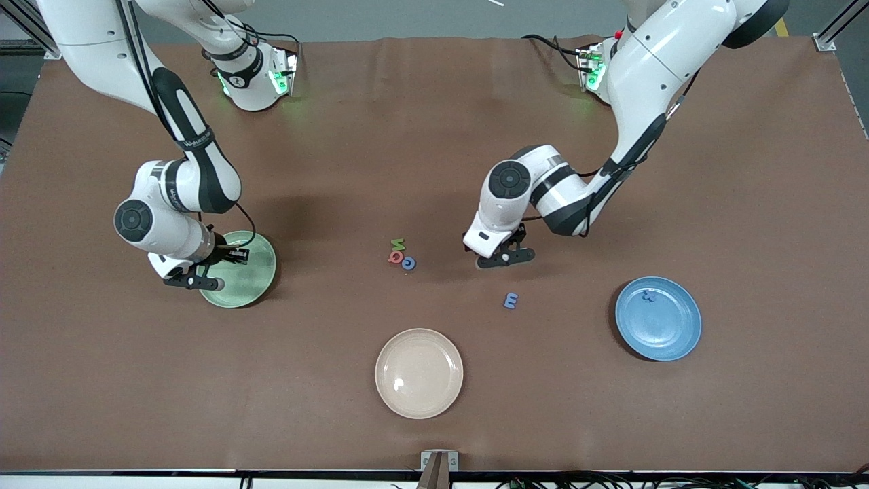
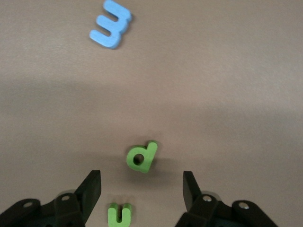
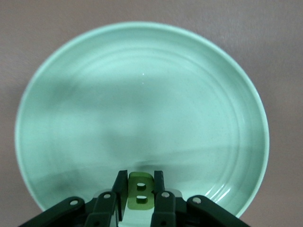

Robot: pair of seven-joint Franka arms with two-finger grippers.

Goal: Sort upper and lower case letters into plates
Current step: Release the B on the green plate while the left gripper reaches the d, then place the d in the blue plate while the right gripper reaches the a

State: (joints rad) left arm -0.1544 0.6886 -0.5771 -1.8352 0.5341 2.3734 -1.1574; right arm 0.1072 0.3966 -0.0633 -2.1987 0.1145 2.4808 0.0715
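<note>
two green letters sit by the left gripper (image 2: 142, 189), jaws apart: u (image 2: 119, 215) between them, d (image 2: 141, 157) just ahead, so closing could nudge d; right gripper (image 3: 139, 191), clamped on green b (image 3: 140, 190) over green plate (image 3: 142, 71), could drop it crooked

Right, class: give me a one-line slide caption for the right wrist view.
Right gripper holds a green letter B over the pale green plate.

The right gripper (image 3: 138, 196) hangs low, fingers pinched nearly together; the left gripper (image 2: 142, 189) hangs low, fingers spread apart.
</note>
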